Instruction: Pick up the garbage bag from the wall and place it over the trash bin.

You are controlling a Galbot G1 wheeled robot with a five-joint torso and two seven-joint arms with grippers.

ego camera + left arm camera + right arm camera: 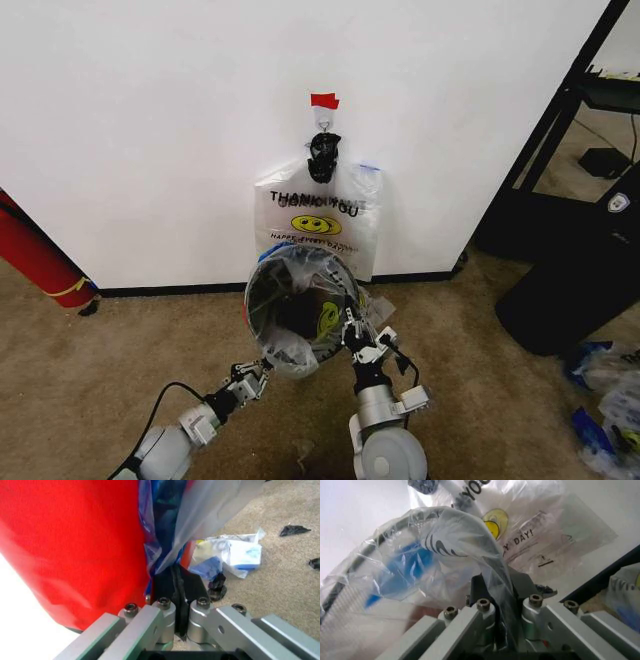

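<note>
The trash bin [252,300], black mesh, stands on the carpet below the wall [150,120], its mouth facing the head camera. The garbage bag [300,262], see-through with blue patches, is draped over its rim and into it. My left gripper [256,374] is shut on the bag's plastic at the near left rim. My right gripper [356,336] is shut on it at the right rim. In the left wrist view the gripper [175,588] pinches plastic beside the bin's red outer wall. In the right wrist view the gripper [497,588] pinches a stretched fold by the rim [370,551].
Another bag [330,215] with THANK YOU print and a yellow smiley hangs from a metal hook [323,120] under a red tape strip [324,100]. A red cylinder [35,255] leans at left. A black cabinet [560,200] stands at right, with loose bags [605,400] on the carpet.
</note>
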